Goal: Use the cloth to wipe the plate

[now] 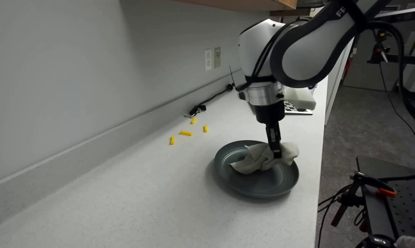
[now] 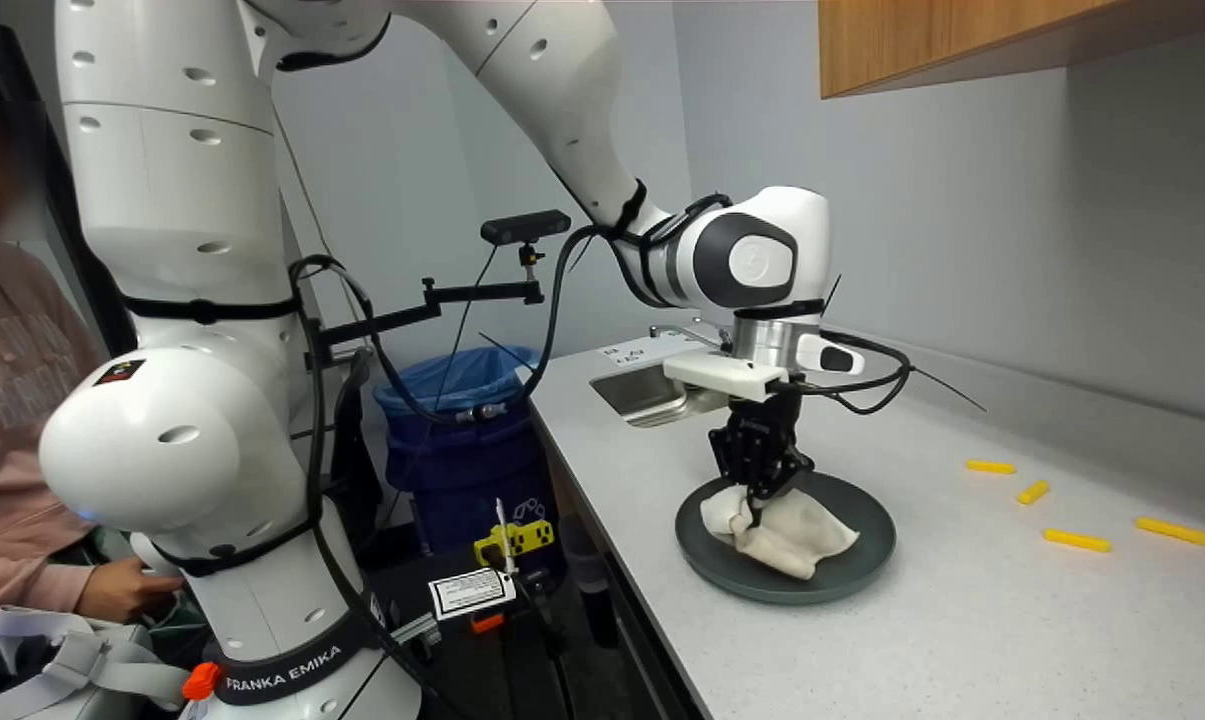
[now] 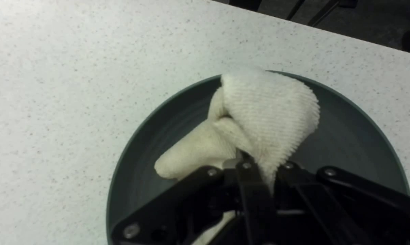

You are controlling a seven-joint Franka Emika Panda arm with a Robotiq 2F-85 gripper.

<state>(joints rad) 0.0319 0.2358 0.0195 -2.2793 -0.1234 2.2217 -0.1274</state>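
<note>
One cloth (image 1: 259,160), beige and full of folds, lies over the plate (image 1: 259,184), right of the middle and in the lower half of the frame in an exterior view. The fingers (image 3: 252,187) of the gripper (image 1: 277,155) are clamped on a pinch of this cloth: at the lower middle of the wrist view we see the fabric pass between them.

About the progress, we judge that the preparing part is done: the cloth is held, and it is on the plate. The wiping itself is, we think, either just beginning or under way. From these pictures we cannot tell how much of the surface is already rubbed, and we make out no dirt which could show it.

What is left, in our judgement, is to keep the cloth pressed down and guide it over the parts that lie bare: in the wrist view, the right side of the plate and the band along its left edge. After this, letting the cloth go would perhaps remain. Four yellow pieces (image 1: 185,133), near the middle of an exterior view, lie well apart from this work.
</note>
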